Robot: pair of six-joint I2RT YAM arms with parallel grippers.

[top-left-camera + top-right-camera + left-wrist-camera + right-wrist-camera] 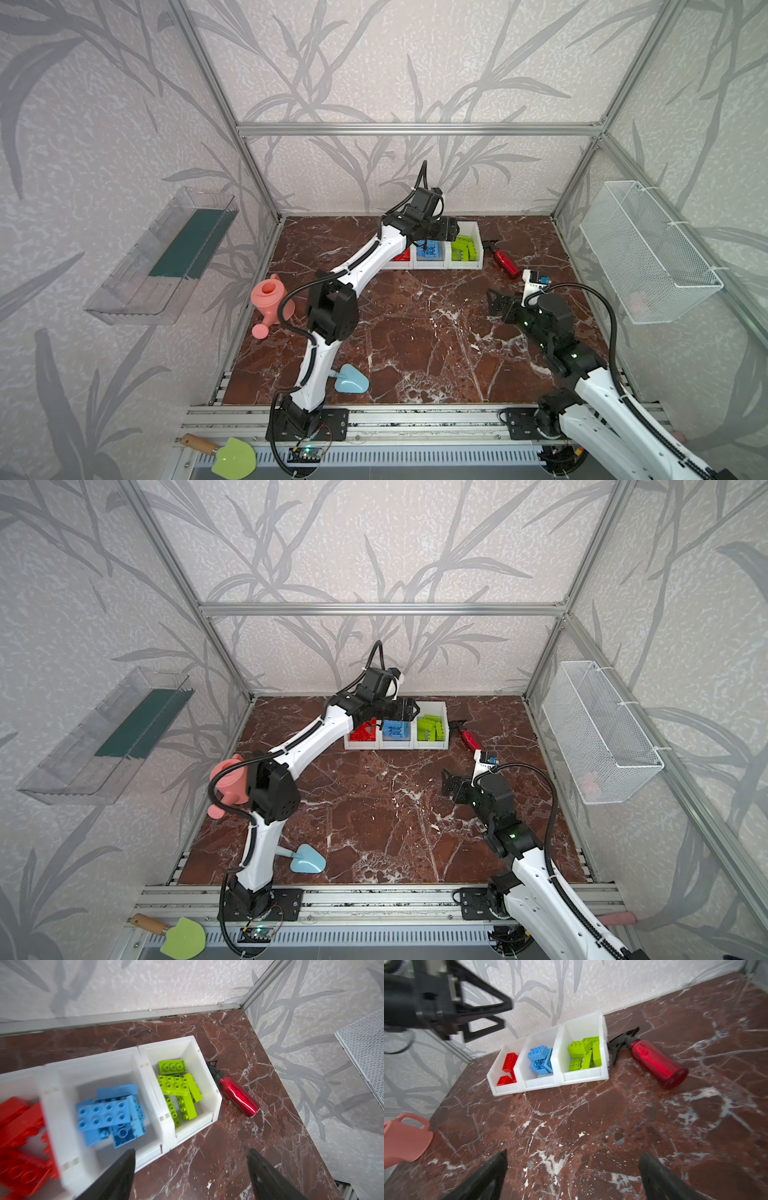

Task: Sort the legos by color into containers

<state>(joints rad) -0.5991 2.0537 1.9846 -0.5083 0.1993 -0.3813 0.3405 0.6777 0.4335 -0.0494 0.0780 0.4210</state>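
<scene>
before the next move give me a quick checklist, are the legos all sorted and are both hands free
1. Left hand open, nothing between its fingers: ok.
2. Right hand open and empty: ok.
3. Containers hold one colour each, with red legos, blue legos and green legos kept apart: ok.
4. No loose legos on the table: ok in what shows.
5. Red bottle clear of the containers: cannot tell. Its trigger lies right beside the green one.
</scene>
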